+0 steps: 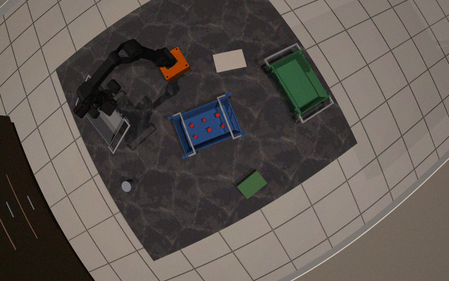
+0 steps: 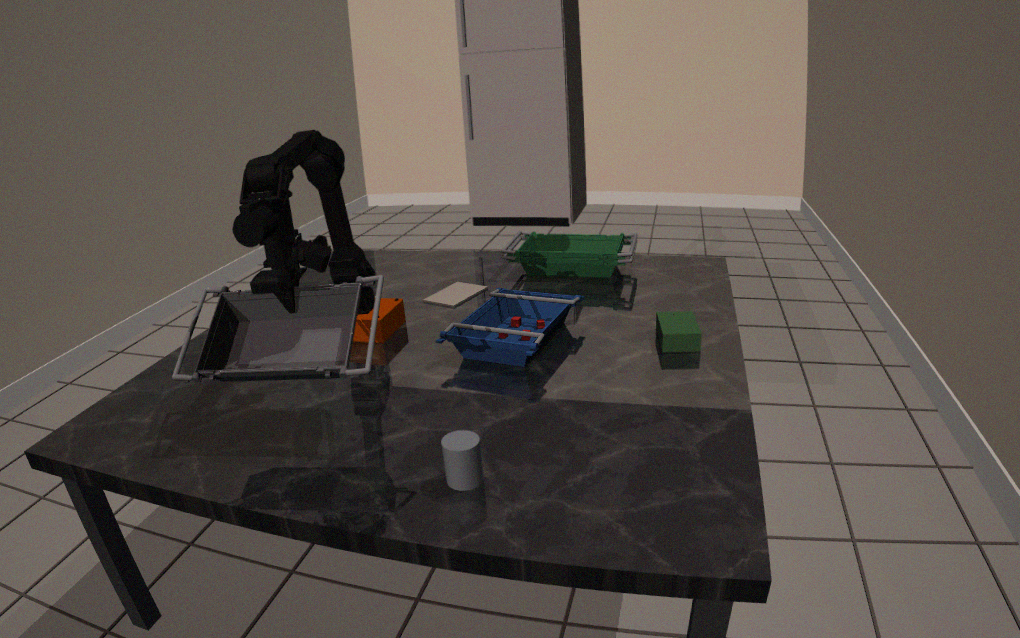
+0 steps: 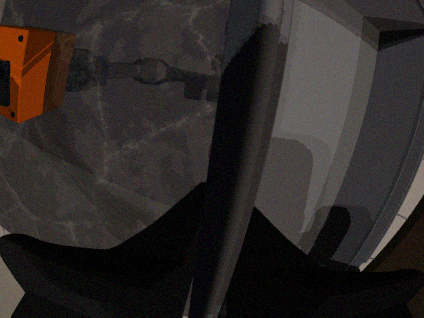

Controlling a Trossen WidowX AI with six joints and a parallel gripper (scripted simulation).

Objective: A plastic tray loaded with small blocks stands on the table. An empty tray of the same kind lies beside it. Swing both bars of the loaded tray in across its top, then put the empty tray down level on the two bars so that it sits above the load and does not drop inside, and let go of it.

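The gripper (image 2: pixel 291 306) (image 3: pixel 216 193) grips the grey tray (image 1: pixel 109 123) (image 2: pixel 289 338) (image 3: pixel 315 90) by one long rim. Probably light and stiff, it hangs tilted; central rim holds should limit twisting.

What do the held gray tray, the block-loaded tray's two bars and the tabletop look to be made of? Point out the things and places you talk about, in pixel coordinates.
Gray tray (image 1: pixel 110 120) (image 2: pixel 289 338) (image 3: pixel 320 100): probably smooth plastic, with thin molded walls.
Two bars (image 1: pixel 187 134) (image 2: pixel 492 331): plain gray, perhaps painted metal or plastic; the look leaves it open.
Tabletop (image 1: pixel 205 215) (image 2: pixel 601 466) (image 3: pixel 150 165): polished marble-like stone or laminate, pale-veined and reflective.
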